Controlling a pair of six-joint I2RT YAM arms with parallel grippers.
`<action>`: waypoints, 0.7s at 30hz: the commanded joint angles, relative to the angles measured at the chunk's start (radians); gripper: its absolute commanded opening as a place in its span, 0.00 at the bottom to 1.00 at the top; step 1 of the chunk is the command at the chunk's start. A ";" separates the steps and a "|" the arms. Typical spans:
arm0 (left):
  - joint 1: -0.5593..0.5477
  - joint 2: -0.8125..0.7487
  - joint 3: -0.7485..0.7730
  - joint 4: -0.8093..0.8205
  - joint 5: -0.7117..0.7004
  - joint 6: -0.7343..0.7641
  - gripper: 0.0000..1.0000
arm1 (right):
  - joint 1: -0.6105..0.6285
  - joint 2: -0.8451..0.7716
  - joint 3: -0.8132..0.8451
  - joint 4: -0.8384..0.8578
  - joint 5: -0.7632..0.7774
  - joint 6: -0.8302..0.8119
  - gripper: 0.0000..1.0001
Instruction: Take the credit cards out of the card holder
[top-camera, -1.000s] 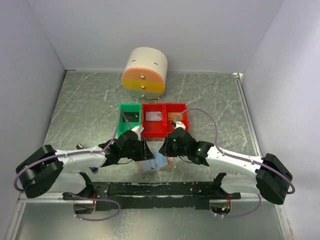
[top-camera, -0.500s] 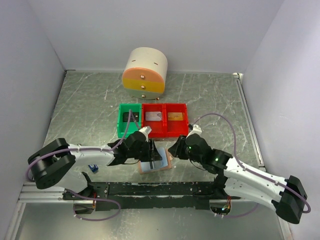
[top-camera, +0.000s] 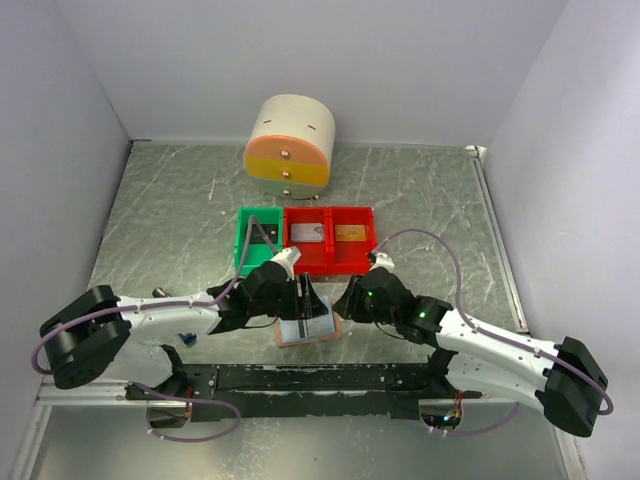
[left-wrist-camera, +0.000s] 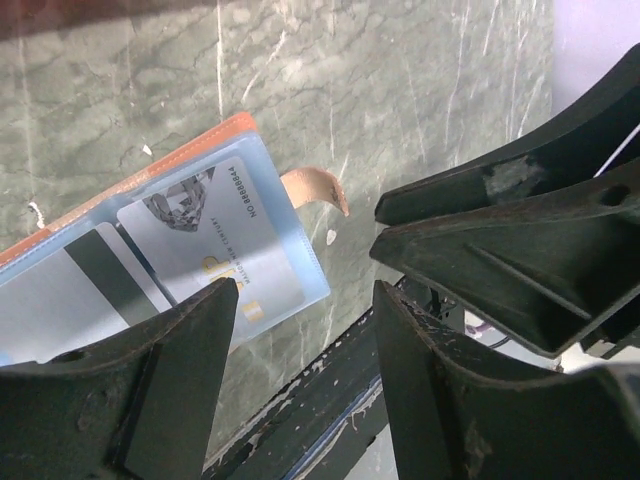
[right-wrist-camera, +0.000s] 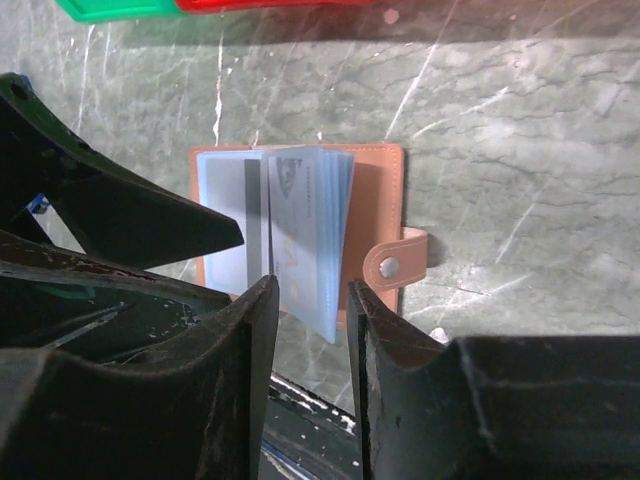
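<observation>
The tan card holder (top-camera: 308, 330) lies open on the table near the front edge, with its pale blue sleeves fanned up. In the left wrist view a silvery credit card (left-wrist-camera: 215, 250) shows inside a sleeve of the holder (left-wrist-camera: 240, 125), and a tan strap sticks out to the right. In the right wrist view the holder (right-wrist-camera: 375, 200) shows its sleeves (right-wrist-camera: 305, 230) and snap strap. My left gripper (top-camera: 304, 298) (left-wrist-camera: 305, 335) is open just above the holder's right part. My right gripper (top-camera: 349, 299) (right-wrist-camera: 305, 305) is open, hovering over the sleeves' near edge.
A green bin (top-camera: 240, 250) and a red double bin (top-camera: 330, 262) stand just behind the holder, with flat items inside. A round cream-and-orange drawer unit (top-camera: 290, 145) stands at the back. A small blue-and-black gadget (top-camera: 185, 338) lies by the left arm. The black base rail (top-camera: 320, 378) runs along the front.
My left gripper has moved right, over the holder's right part. My right gripper moved a little to the right and now sits at the holder's right side.
</observation>
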 joint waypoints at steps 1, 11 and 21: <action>-0.006 -0.057 -0.008 -0.044 -0.074 0.014 0.68 | -0.005 0.015 0.023 0.083 -0.065 -0.019 0.33; -0.004 -0.094 -0.039 -0.118 -0.152 -0.036 0.58 | -0.005 0.161 0.026 0.227 -0.210 -0.034 0.24; -0.004 0.037 -0.034 0.014 -0.067 -0.045 0.52 | -0.008 0.290 -0.022 0.221 -0.117 0.032 0.19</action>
